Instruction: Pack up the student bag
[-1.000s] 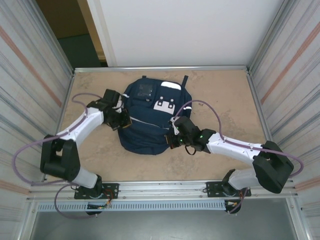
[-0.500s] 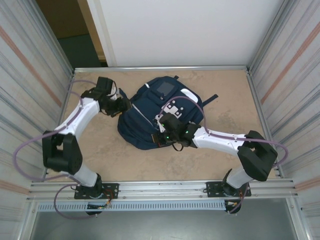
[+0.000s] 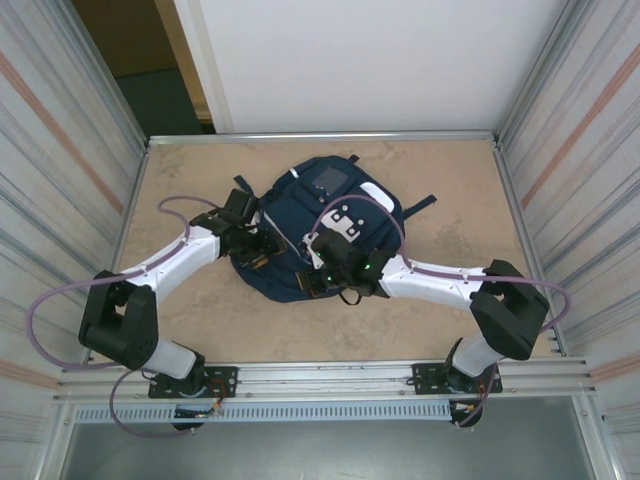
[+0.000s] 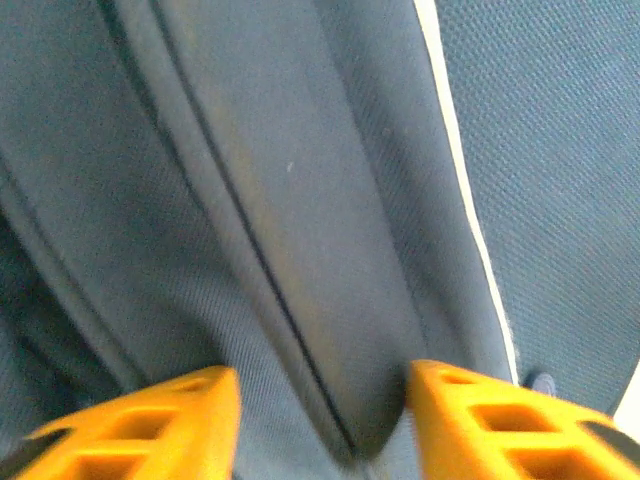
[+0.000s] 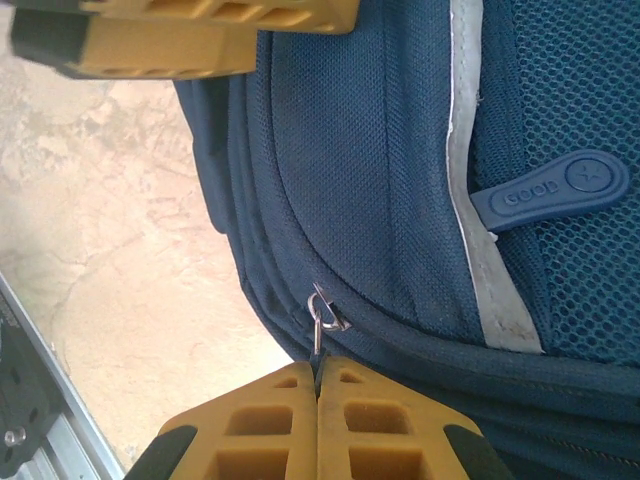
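The student bag [image 3: 330, 215], navy with white patches and a grey panel, lies flat mid-table. My left gripper [image 3: 263, 252] presses on its lower-left side. In the left wrist view its orange fingers [image 4: 150, 430] stand apart with a raised fold of the bag's fabric [image 4: 330, 300] between them; the fold touches the right finger. My right gripper [image 3: 318, 280] sits at the bag's near edge. In the right wrist view that gripper [image 5: 317, 375] is shut on a dark zipper pull hanging from a metal ring [image 5: 322, 315] on the bag [image 5: 380, 150].
Sandy tabletop [image 3: 200, 320] lies bare on both sides of the bag, with metal walls left and right. A dark strap [image 3: 422, 203] sticks out at the bag's right. The left gripper's fingers [image 5: 180, 35] show at the top of the right wrist view.
The bag has turned and shifted slightly right. My left gripper swung out to the bag's left edge, opened, then came back onto its lower-left side. The right gripper stayed shut and moved left.
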Robot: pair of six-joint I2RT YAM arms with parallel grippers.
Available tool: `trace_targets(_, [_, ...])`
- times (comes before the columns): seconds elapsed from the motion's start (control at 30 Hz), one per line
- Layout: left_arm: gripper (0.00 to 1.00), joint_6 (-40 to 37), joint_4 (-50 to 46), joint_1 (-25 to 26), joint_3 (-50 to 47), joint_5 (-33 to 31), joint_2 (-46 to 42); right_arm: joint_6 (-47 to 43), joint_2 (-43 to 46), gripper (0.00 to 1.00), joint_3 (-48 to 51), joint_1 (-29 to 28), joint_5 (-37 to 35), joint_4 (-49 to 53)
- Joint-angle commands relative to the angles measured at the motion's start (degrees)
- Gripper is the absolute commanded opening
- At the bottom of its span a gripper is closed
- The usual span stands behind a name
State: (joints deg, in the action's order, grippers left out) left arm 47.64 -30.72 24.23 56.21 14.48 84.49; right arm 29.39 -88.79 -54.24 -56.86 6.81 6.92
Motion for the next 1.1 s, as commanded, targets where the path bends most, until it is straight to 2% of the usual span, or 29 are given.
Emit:
trace_targets(0.0, [0.23,1.67,3.78,0.20,-0.26,-3.18,0.81,0.19,0.56,0.00,-0.98,-1.68,1.29,-0.15])
trace_targets(0.13, [0.02,-1.11,2.60,0.16,-0.74,-4.54,-0.76,-3.57,1.81,0.00,0.03,-0.44,-0.19,4.18])
trace_targets(0.17, [0.00,-1.99,2.48,0.20,-1.11,-4.52,-0.99,-5.00,2.50,0.00,0.47,-0.06,-0.74,5.41])
trace_targets(0.43, [0.00,-9.69,-1.90,-2.20,-0.07,-0.20,-0.38,-11.84,5.94,0.00,5.96,5.99,-4.99,9.44])
trace_targets(0.63, [0.00,-15.45,-2.10,-2.56,0.49,1.27,0.15,-12.00,4.24,0.00,7.92,11.47,-5.84,6.29])
trace_targets(0.73, [0.00,-16.19,0.65,-2.22,-0.56,4.67,-0.46,-10.33,3.29,0.00,8.23,12.62,-5.81,4.41])
trace_targets(0.87, [0.00,-17.26,2.57,-1.64,-2.65,3.15,-3.57,-9.11,3.80,0.00,7.22,12.80,-5.69,7.03])
trace_targets(0.9, [0.00,-17.56,2.95,-1.60,-2.85,3.29,-4.30,-9.01,4.73,0.08,7.59,12.67,-5.04,6.90])
trace_targets(0.93, [0.09,-18.19,3.28,-1.64,-2.77,3.61,-5.23,-8.93,6.17,0.20,8.64,12.75,-4.56,6.25])
trace_targets(0.97, [0.27,-18.47,3.25,-1.56,-2.57,3.14,-6.34,-8.75,8.07,0.31,9.65,12.75,-4.64,5.49])
trace_targets(1.03, [0.59,-18.77,3.09,-0.79,-2.57,-0.97,-9.70,-9.09,12.22,0.42,10.79,13.28,-4.34,5.45])
trace_targets(1.07, [0.98,-19.24,3.65,0.17,-3.15,-5.00,-12.38,-9.59,14.78,0.53,10.98,14.07,-2.80,5.77])
